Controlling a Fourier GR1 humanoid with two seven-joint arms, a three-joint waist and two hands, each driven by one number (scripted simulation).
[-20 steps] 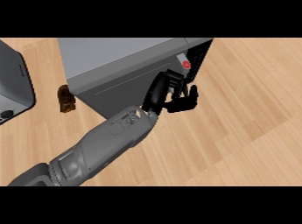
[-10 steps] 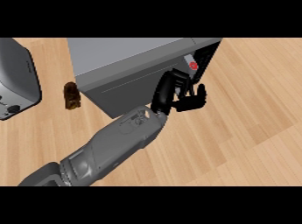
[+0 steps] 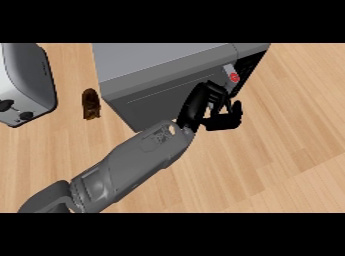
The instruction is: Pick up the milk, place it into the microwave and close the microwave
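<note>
The milk doesn't show anywhere here, so there's nothing to say on its looks. Whether it's sitting inside the microwave [image 3: 167, 75] can't be told either, since none of the inside is visible.

The microwave is a grey box at the top middle of the table [image 3: 293, 150]. Its dark grey front faces down-right, with a dark control strip and a red button [image 3: 233, 77] at its right end. The door looks pushed to, or very nearly.

Only 1 arm is in view, coming in from the lower left. The left hand [image 3: 208, 107] is up against the microwave's front, right beside that control strip. Its fingers [image 3: 201, 97] are bent near the door, with the thumb [image 3: 234, 114] sticking out to the side, and it's pinching nothing.

Off to the left there's a silver toaster [image 3: 16, 82]. A small brown thing [image 3: 91, 104] stands between the toaster and the microwave, touching neither.
</note>
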